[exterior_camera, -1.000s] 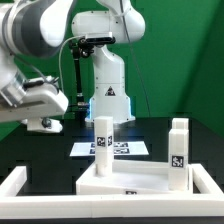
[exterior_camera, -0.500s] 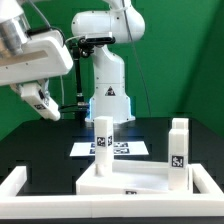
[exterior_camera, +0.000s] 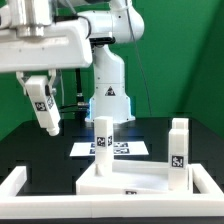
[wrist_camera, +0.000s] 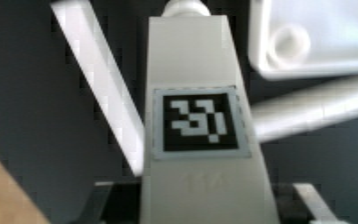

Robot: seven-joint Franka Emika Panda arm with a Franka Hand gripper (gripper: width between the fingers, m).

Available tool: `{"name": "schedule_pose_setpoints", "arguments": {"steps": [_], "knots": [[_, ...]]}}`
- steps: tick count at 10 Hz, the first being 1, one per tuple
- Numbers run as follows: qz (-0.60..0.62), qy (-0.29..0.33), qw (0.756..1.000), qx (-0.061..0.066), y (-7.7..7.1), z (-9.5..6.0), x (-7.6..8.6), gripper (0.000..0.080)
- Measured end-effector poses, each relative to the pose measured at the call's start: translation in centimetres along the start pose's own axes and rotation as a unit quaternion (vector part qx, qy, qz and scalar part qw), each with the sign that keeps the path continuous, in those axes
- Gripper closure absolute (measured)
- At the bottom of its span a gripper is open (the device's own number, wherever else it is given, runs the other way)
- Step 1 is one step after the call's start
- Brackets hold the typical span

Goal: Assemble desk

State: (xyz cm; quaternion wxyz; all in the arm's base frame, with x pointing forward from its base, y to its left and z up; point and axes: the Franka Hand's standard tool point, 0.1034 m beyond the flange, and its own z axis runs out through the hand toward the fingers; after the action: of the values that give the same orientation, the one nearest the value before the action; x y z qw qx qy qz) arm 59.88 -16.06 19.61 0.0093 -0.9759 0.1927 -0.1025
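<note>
The gripper [exterior_camera: 45, 118] hangs in the air above the worktop [exterior_camera: 40, 155], on the exterior view's left, and is pinched on a white block leg [exterior_camera: 43, 108] bearing a black-and-white square marker. The held leg is tilted, clear of the worktop and well apart from the other parts. In the wrist view the same leg [wrist_camera: 201, 110] runs lengthwise out from the gripper [wrist_camera: 201, 190], its marker facing the camera, with a dark finger [wrist_camera: 119, 195] pressed against each side of its base.

The desk slab [exterior_camera: 135, 177], a white rectangular piece with a raised rim, lies flat near the front edge of the worktop, toward the exterior view's right. Two legs stand upright on it: one [exterior_camera: 102, 145] at its rear corner on the exterior view's left, the other [exterior_camera: 179, 145] at its front corner on the exterior view's right. Both show markers on their front faces.

The marker board [exterior_camera: 120, 148] lies flat on the worktop behind the slab, partly hidden by the leg at the left corner. A white frame [exterior_camera: 20, 182] borders the worktop along the front and side edges.
</note>
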Motion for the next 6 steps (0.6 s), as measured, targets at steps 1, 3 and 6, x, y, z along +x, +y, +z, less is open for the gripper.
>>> {"name": "schedule_pose_setpoints", "arguments": {"steps": [1, 3, 6], "knots": [[0.028, 0.043, 0.999, -0.001, -2.2, 0.2, 0.8, 0.0509], [0.017, 0.121, 0.992, -0.005, -4.6, 1.2, 0.0, 0.0509], [0.023, 0.125, 0.992, -0.006, -4.8, 1.4, -0.1, 0.0509]]}}
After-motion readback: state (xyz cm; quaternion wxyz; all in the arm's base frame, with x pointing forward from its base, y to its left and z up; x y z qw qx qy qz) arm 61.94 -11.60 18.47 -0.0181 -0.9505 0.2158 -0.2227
